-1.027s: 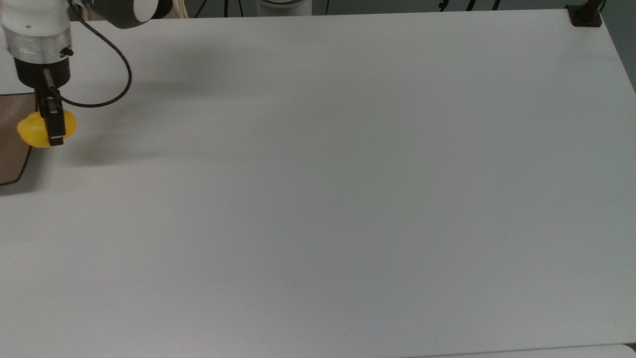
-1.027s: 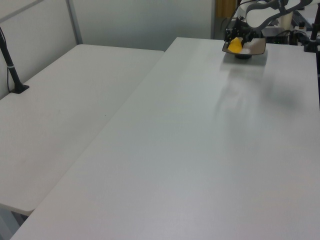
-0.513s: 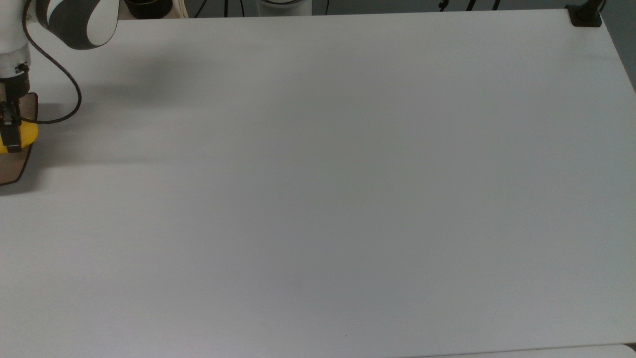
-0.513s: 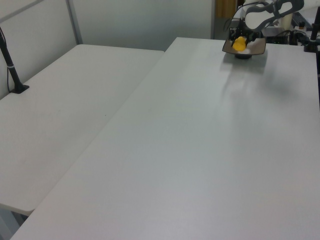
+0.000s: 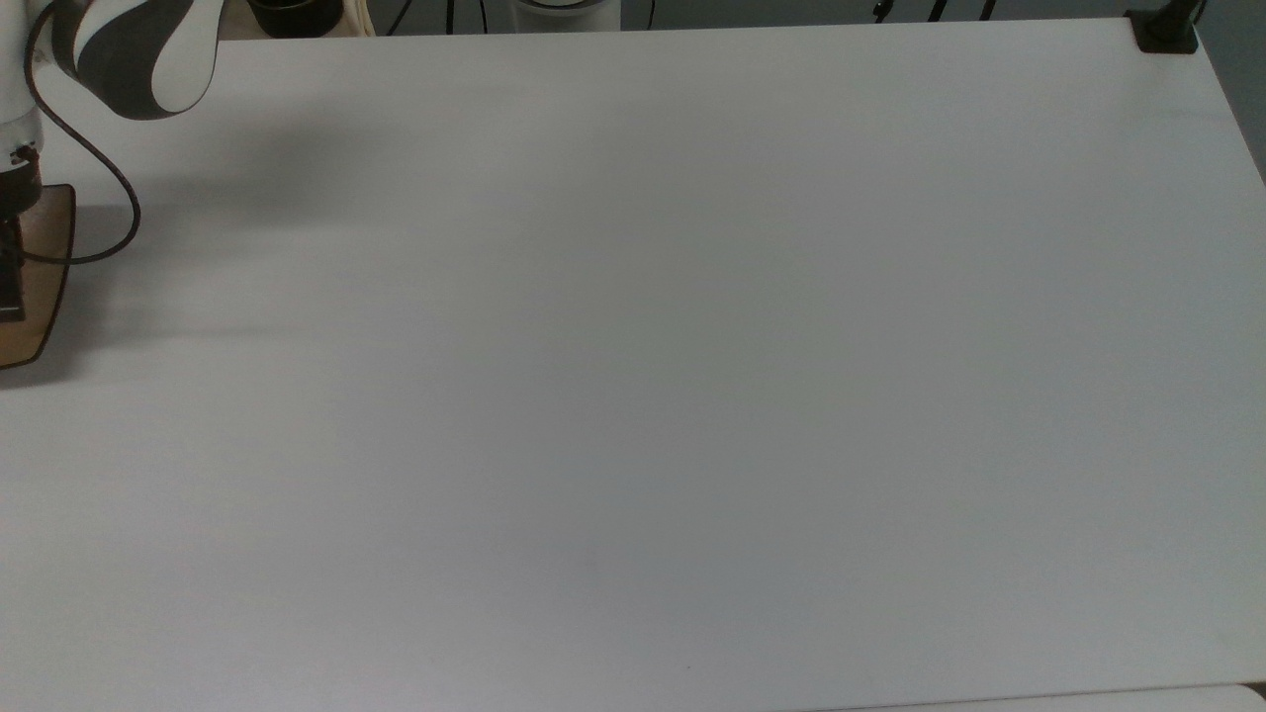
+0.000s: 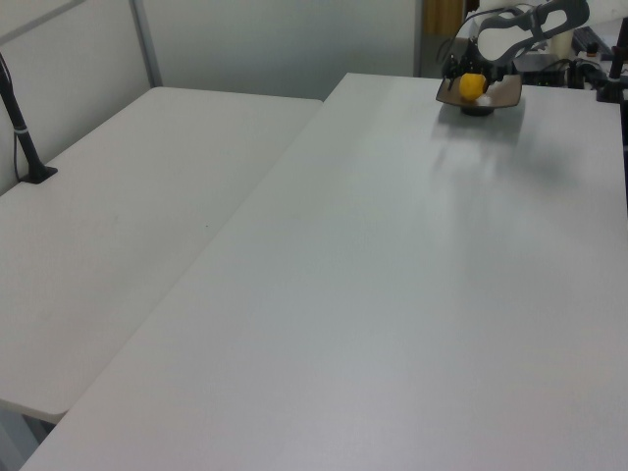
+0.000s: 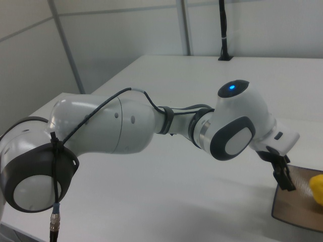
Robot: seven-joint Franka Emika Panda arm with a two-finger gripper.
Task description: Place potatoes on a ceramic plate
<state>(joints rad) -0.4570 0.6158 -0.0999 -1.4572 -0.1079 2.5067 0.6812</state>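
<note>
- Potato (image 6: 472, 85): there is one. It is a small, smooth, bright yellow lump, round like an egg. In the left view it sits above the middle of the plate, between the dark parts of the gripper. It rests on the plate. Which way its long side points is too small to tell.
- In the right view the potato (image 7: 317, 188) peeks in at the right view's right edge, over the plate.
- Plate (image 6: 500, 94): there is one. It is brown and tan, shaped like a square with round corners, with a darker raised rim. It looks shiny and hard. It sits on a small dark foot at the far end of the bench, on the left view's right.
- In the top view the plate (image 5: 45, 287) shows at the top view's left edge, with its dark rim curving round.
- Gripper (image 6: 469, 77): the jaws are black and thin. They stand on both sides of the potato in the left view. They are wide open and have let go of it.
- Arm (image 7: 131, 126): one big white arm with grey joints and a thin black cable (image 5: 94, 168) looping beside it. It is smooth and rounded.
- Bench (image 5: 643, 376): flat, plain and white, with a second white table (image 6: 118, 216) beside it in the left view.
</note>
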